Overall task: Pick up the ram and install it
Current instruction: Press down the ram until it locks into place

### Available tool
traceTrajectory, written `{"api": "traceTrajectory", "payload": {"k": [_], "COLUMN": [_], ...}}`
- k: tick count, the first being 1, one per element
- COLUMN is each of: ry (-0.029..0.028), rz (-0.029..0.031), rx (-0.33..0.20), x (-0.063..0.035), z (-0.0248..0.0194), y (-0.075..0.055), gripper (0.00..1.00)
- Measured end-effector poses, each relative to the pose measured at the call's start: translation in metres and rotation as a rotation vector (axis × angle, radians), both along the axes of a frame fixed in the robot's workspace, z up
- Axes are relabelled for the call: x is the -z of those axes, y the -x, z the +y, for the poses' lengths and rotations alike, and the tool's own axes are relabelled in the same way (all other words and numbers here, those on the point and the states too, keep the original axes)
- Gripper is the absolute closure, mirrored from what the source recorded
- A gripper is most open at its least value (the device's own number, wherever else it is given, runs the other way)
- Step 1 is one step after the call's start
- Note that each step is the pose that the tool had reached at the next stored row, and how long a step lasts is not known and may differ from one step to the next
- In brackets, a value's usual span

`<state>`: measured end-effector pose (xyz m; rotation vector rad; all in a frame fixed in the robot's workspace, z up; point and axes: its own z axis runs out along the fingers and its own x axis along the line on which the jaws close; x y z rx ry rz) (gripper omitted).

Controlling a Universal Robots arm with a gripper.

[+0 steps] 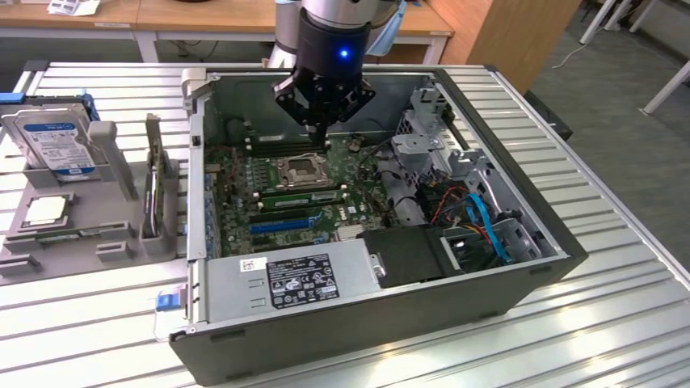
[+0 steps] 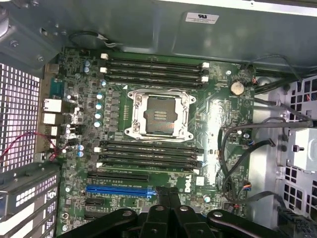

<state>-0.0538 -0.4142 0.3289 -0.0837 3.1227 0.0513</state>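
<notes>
Black pincer (image 1: 319, 129) pressed together, holding nothing, hangs over green motherboard (image 1: 296, 182) inside open grey computer case (image 1: 431, 323)

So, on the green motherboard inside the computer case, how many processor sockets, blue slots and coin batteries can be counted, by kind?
Square silver metal processor socket: 1
Long blue plastic expansion slot: 1
Round silver coin battery: 1
Total: 3
</notes>
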Motion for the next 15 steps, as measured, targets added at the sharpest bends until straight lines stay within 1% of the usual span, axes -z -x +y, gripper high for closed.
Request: {"api": "traceTrajectory", "payload": {"k": [1, 2, 5, 9, 15], "ry": [0.0001, 0.0001, 0.0000, -0.0016, -0.0018], "rz": [0.0592, 0.0613, 0.0613, 0.0606, 0.0603], "rx": [0.000, 0.000, 0.000, 0.000, 0.000], "x": [0.0000, -0.0001, 0.0000, 0.0000, 0.0000], "z": [0.0000, 0.0000, 0.0000, 0.0000, 0.0000], "y": [0.0000, 0.0000, 0.0000, 0.0000, 0.0000], "gripper": [0.90, 0.90, 0.90, 0.90, 0.90]}}
